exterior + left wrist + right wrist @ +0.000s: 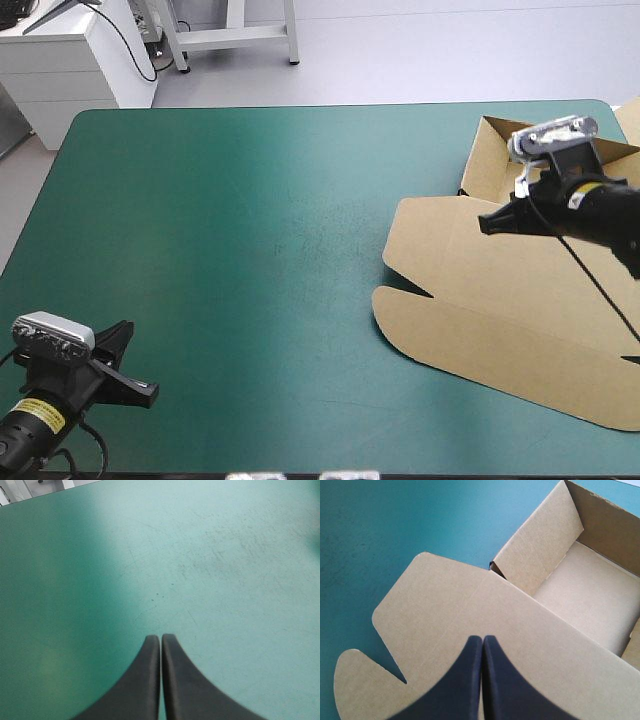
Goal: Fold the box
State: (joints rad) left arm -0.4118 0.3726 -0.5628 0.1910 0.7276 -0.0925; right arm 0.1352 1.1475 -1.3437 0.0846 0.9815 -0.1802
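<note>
The brown box (500, 300) lies at the table's right side as an open tray with raised walls at the far right (500, 160) and its lid spread flat toward the near edge. My right gripper (485, 225) is shut and hovers over the lid close to the tray's near wall. In the right wrist view its fingertips (481, 639) point across the lid (445, 610), with the tray's inside (590, 585) beyond. My left gripper (150, 392) rests shut at the near left corner, far from the box; the left wrist view has its tips (160, 637) over bare teal-green cover.
The teal-green cover (250, 250) stretches bare between the two arms. The box's lid reaches close to the table's right edge. White furniture (70, 60) stands beyond the far left corner.
</note>
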